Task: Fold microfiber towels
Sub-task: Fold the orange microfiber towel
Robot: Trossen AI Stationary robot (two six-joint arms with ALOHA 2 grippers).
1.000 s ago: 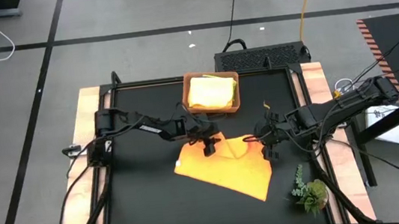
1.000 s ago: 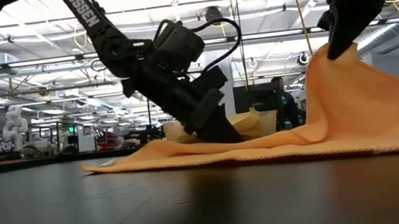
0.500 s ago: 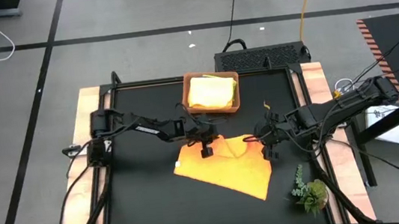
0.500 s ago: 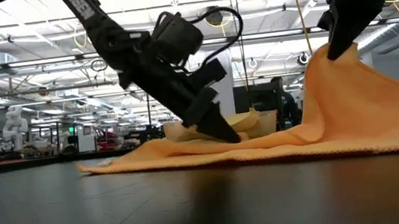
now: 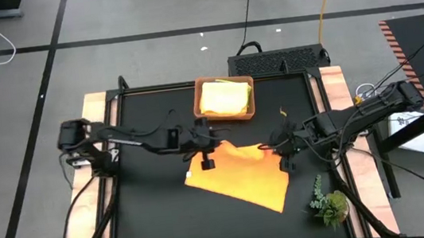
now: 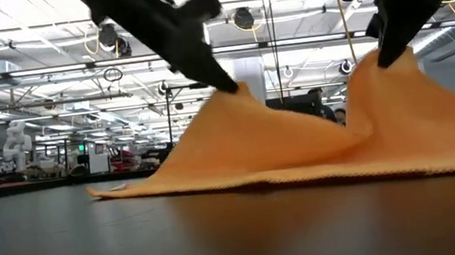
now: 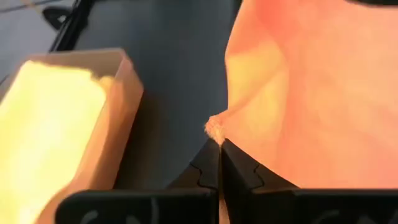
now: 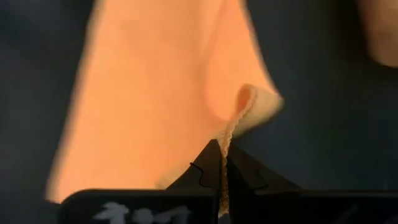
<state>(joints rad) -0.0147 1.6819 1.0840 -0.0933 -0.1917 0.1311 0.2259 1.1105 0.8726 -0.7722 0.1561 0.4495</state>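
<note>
An orange microfiber towel (image 5: 243, 178) lies spread on the black table, with two of its far corners lifted into peaks (image 6: 297, 137). My left gripper (image 5: 207, 162) is shut on the far left corner. My right gripper (image 5: 284, 157) is shut on the far right corner. The towel's near part (image 6: 216, 180) rests flat on the table. Folded yellow towels (image 5: 224, 97) lie in the brown tray (image 5: 252, 106) at the far edge, and also show in the left wrist view (image 7: 43, 124). My left gripper pinches the orange towel's far left corner (image 7: 214, 129) between its two fingertips, slanting down from the table's left. The corner is lifted clear and the cloth slopes down from it to the table. My right gripper pinches the far right corner by its hemmed edge (image 8: 231, 127) between both fingertips, coming from above. The cloth hangs below the fingers in a raised peak (image 6: 380, 71), its lower part on the table.
The tray (image 7: 121, 99) stands just beyond the left gripper. A small green plant sprig (image 5: 330, 203) lies at the near right corner. Wooden rails (image 5: 90, 141) border the black surface on both sides.
My left gripper has shut on the towel's far left corner, then risen and drawn a little toward the table's left. The corner has gone from lying on the table to a raised peak, while the towel's near part stayed down.
</note>
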